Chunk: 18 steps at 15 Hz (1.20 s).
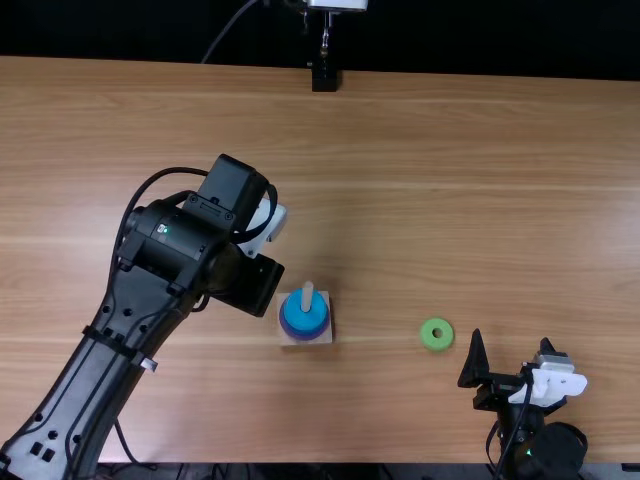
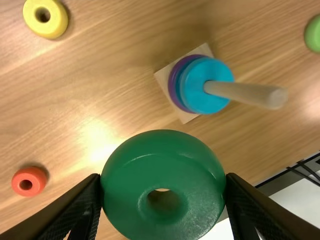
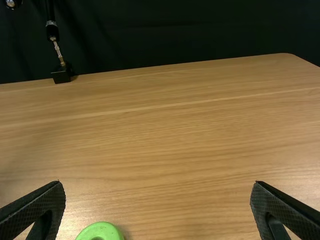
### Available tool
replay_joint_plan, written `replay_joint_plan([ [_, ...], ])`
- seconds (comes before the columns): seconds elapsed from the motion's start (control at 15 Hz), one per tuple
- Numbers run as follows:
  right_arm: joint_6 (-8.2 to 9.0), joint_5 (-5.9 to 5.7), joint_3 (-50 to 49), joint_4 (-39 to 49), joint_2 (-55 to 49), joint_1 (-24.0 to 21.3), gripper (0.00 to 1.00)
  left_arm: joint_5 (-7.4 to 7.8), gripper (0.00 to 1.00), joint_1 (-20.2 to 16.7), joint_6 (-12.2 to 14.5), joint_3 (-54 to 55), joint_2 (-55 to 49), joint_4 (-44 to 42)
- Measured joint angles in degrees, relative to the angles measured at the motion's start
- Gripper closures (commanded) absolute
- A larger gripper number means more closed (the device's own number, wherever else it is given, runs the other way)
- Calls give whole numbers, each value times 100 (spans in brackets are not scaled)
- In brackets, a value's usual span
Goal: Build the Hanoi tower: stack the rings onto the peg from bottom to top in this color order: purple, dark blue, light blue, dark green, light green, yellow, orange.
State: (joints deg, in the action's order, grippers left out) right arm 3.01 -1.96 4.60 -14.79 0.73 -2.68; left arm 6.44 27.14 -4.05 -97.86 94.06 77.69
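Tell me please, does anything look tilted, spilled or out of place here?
Nothing stands out: the stacked rings look flat around the peg, and the left gripper holds the dark green ring squarely.

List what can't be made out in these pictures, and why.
- Top view: dark green ring, yellow ring and orange ring, hidden by the left arm.
- Left wrist view: the dark green ring's lowest rim, cut off by the bottom edge; much of the purple ring, covered by rings above.
- Right wrist view: the light green ring's lower part, cut off likewise.
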Motion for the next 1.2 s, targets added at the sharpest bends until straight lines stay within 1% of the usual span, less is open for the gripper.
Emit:
replay_joint_plan([
  [0.13, 2, 2, 0, -2, 0, 0, 0, -2, 100, 146, -70, -129, 109, -11],
  [0.33, 0, 2, -2, 2, 0, 0, 0, 0, 100, 341, -90, -442, 468, -13],
  [0.6, 4, 2, 0, 0, 0, 0, 0, 0, 100, 584, -295, -763, 745, -7],
  [0.73, 4, 2, -2, -4, 0, -2, 0, 0, 100, 675, -367, -870, 831, 4],
  [1.07, 2, 2, 0, -4, 0, 0, 0, 2, 100, 833, -398, -911, 940, -4],
  [1.2, 0, 2, 0, -2, 0, 0, 0, -2, 100, 855, -501, -911, 938, -9],
])
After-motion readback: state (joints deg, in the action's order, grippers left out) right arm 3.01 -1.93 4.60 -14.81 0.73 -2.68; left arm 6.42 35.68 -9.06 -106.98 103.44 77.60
